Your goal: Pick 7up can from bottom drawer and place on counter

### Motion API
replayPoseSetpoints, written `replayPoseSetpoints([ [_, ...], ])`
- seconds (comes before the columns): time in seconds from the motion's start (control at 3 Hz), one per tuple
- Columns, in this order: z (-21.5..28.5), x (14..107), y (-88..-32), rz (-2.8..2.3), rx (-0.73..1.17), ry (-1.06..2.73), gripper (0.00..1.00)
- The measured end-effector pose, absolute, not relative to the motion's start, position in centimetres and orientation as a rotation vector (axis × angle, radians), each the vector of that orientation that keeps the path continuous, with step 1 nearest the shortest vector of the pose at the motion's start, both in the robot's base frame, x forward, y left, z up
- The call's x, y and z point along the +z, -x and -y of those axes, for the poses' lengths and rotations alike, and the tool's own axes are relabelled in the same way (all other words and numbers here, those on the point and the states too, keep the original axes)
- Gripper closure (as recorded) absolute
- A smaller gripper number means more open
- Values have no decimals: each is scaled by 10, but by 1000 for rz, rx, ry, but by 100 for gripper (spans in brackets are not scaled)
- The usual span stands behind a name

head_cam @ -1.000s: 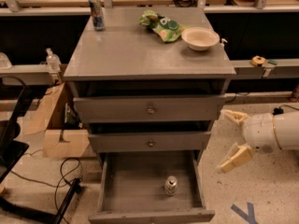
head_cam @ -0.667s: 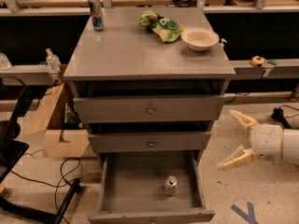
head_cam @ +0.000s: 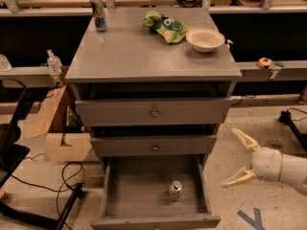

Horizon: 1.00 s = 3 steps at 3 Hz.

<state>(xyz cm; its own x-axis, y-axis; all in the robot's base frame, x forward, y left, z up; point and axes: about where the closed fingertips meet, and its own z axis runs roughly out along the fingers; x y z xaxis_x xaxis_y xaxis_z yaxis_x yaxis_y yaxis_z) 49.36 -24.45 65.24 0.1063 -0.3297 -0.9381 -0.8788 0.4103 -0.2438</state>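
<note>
The 7up can (head_cam: 175, 190) stands upright in the open bottom drawer (head_cam: 139, 190), right of centre and near its front, silver top up. The counter (head_cam: 144, 49) is the gray cabinet top above the two closed knobbed drawers. My gripper (head_cam: 236, 157) is low at the right, outside the drawer, beside the cabinet's right side. Its two pale fingers (head_cam: 245, 139) are spread wide and point left toward the cabinet. It holds nothing.
On the counter stand a tall dark blue-and-red can (head_cam: 99, 14) at the back left, a green chip bag (head_cam: 167, 26) and a white bowl (head_cam: 205, 39) at the back right. A cardboard box (head_cam: 57, 128) and cables lie on the floor at left. Blue tape (head_cam: 252, 218) marks the floor.
My gripper and arm have moved lower, with only a small shift sideways. Its fingers stay spread. The can has not moved.
</note>
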Motion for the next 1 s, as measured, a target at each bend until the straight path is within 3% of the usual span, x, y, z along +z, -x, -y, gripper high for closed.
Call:
replayPoseSetpoints([
  [0.67,229,613,-504,-1450,644,1130,0],
  [1.0,211,509,-533,-1406,766,1085,0],
])
